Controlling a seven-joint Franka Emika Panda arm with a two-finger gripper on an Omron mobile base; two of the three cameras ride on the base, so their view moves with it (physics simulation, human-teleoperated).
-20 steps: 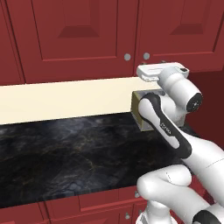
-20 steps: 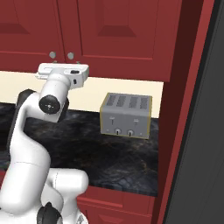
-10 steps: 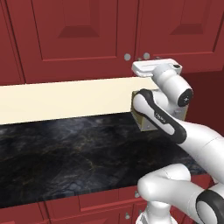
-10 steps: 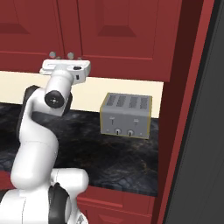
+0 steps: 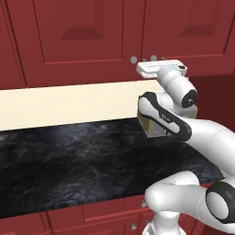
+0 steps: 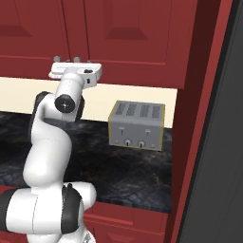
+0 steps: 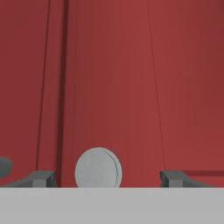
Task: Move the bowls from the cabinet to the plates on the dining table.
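— Where is the gripper seen, and how do its jaws stand?

— It is raised to the lower edge of the cabinet, just in front of the closed doors. In the hand view the two fingertips are spread wide apart, and a round silver knob is seen between them. Nothing is gripped; the jaws are open around the knob, and contact with it cannot be confirmed.

— Is the cabinet opened?

— No, both doors are shut. The seam between the doors is seen in the left base view, with small knobs at the bottom edge on both sides of it. The bowls are not visible behind the shut doors.

— What room is left around the arm?

— Below the cabinet a cream wall strip is seen, and under it the black stone counter. Most of the counter toward its left edge is bare. A grey toaster stands near the back edge at the right, close to a tall red side panel. In the right base view the toaster is well apart from the arm.
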